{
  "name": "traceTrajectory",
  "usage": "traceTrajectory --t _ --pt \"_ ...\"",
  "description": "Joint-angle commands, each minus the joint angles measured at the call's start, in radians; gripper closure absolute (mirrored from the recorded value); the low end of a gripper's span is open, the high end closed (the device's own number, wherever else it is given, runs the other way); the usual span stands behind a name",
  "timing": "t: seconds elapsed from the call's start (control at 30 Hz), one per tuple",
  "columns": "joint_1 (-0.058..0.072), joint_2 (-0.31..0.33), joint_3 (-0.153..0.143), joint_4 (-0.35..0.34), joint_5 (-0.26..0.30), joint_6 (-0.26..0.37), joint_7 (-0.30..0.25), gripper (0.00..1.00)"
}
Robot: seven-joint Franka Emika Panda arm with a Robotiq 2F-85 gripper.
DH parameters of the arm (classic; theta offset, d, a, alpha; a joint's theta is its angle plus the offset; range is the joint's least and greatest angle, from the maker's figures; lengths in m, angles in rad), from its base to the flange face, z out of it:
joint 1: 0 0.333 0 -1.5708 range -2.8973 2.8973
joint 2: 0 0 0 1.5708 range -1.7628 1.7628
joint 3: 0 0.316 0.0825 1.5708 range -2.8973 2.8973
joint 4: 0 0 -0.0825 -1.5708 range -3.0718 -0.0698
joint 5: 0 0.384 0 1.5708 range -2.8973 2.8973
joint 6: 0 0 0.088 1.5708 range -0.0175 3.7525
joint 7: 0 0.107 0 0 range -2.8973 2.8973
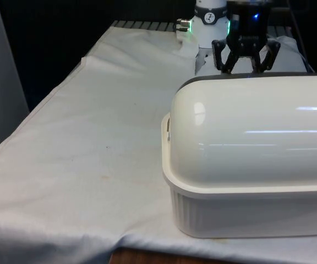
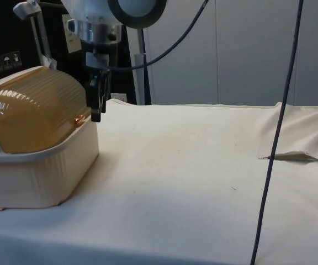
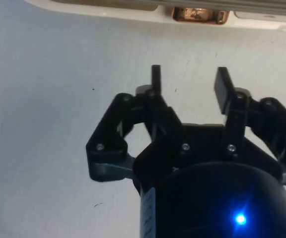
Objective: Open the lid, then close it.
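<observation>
A cream bread box [image 1: 246, 214] with a rounded roll-top lid [image 1: 252, 126] stands at the front view's right, its lid down. In the side view the lid [image 2: 35, 110] looks amber and ribbed, with a small copper handle [image 2: 80, 118] at its lower edge. That handle [image 3: 200, 15] also appears in the wrist view, just beyond the fingertips. My gripper [image 2: 96, 113] hangs right in front of the handle, open and holding nothing. From the front, the gripper [image 1: 245, 65] sits behind the box, over its far edge.
The white cloth [image 1: 92, 143] covers the table, with open room at the front view's left. A black cable [image 2: 275, 149] hangs down in the side view's foreground. The cloth is rumpled at the side view's right [image 2: 297, 154].
</observation>
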Motion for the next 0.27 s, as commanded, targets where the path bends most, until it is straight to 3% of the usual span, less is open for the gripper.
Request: traceTrajectory --t 0.0,0.03,0.1,0.13,0.23 --pt "0.000 0.000 0.000 0.000 0.000 0.000 0.000 0.35" --pt "0.000 0.000 0.000 0.000 0.000 0.000 0.000 0.35" --pt "0.000 0.000 0.000 0.000 0.000 0.000 0.000 0.26" --pt "0.000 0.000 0.000 0.000 0.000 0.000 0.000 0.16" --pt "0.000 0.000 0.000 0.000 0.000 0.000 0.000 0.01"
